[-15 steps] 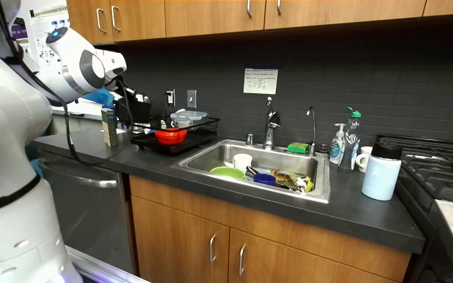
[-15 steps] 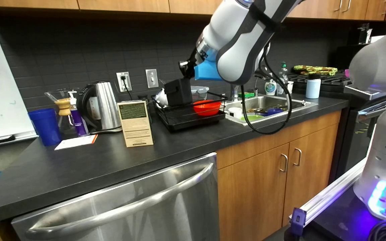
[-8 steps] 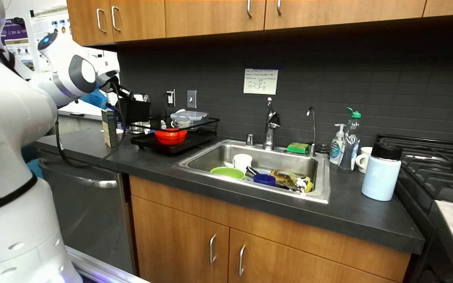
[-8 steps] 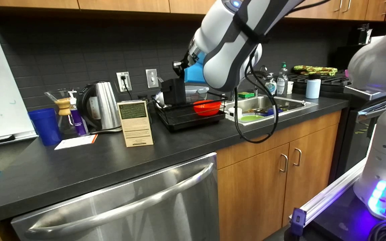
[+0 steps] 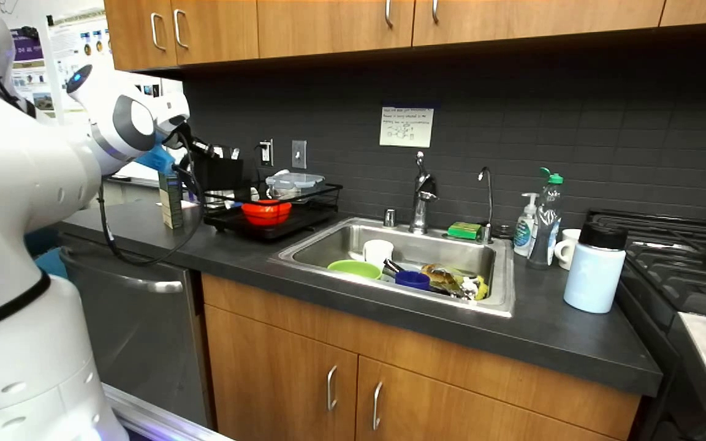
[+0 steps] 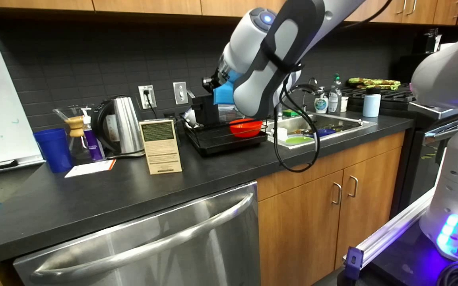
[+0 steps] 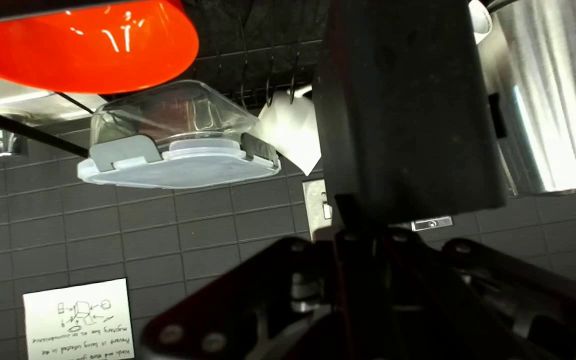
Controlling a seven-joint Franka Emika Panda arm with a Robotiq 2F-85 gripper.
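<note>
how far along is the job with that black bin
Seemingly done: grasping, since the gripper is shut on the edge of the black bin. In hand: the black bin itself, close to the drying rack; whether the two touch is unclear. Left, probably: letting go, as the jaws are closed on it.

My arm (image 5: 40, 177) is white and smoothly rounded, with dark grey panels (image 6: 306, 18) at the joints. A black cable (image 6: 317, 147) hangs in a wide loop. Near the wrist (image 6: 245, 47) I see 1 round grey button plate (image 6: 258, 22) with 1 blue light (image 6: 267, 18), and 1 blue piece (image 6: 224, 94). My gripper (image 7: 368, 227) is black, with angular links (image 7: 238, 295) and metal screws (image 7: 214, 342).
</note>
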